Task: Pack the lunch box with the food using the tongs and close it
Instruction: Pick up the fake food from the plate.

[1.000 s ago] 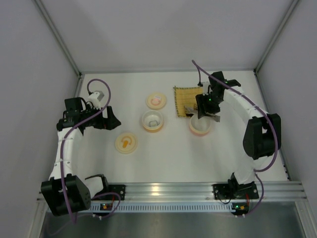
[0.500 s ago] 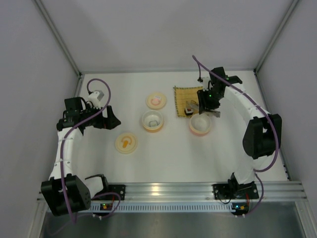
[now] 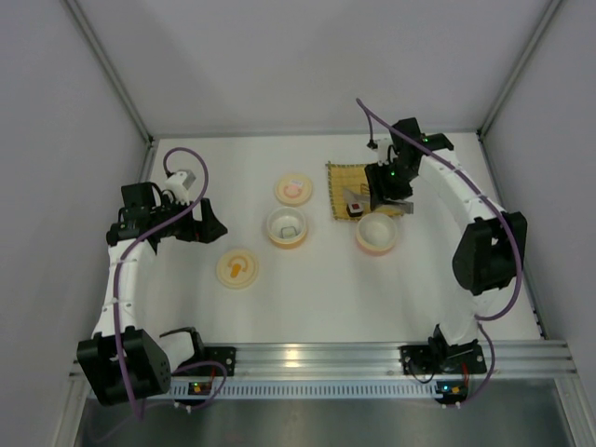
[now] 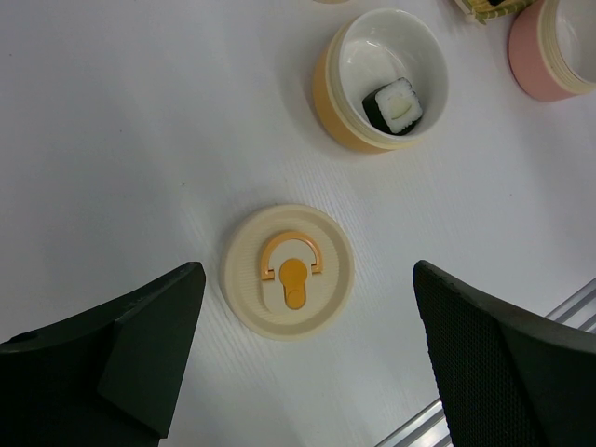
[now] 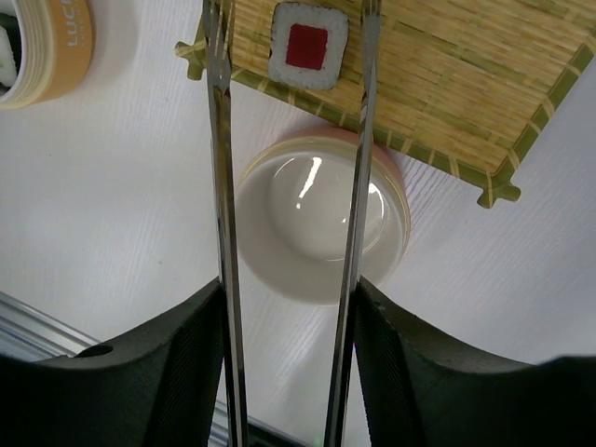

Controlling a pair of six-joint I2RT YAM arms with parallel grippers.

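The right gripper (image 5: 289, 312) clasps tongs (image 5: 222, 186) above the sushi roll (image 5: 308, 45); the left gripper (image 4: 307, 317) gapes. Uneven squeezing could flick it away.

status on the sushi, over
Left gripper open. Right gripper shut on tongs, arms above sushi roll on bamboo mat. Pink bowl empty, nothing in the way.

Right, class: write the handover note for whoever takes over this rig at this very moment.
Left gripper: open, empty.
Right gripper: shut on the tongs, their tips above the red-centred roll on the mat.
Done: dark roll is in the orange bowl.
To do: red-centred roll probably goes into the empty pink bowl; then fit the orange lid and pink lid.
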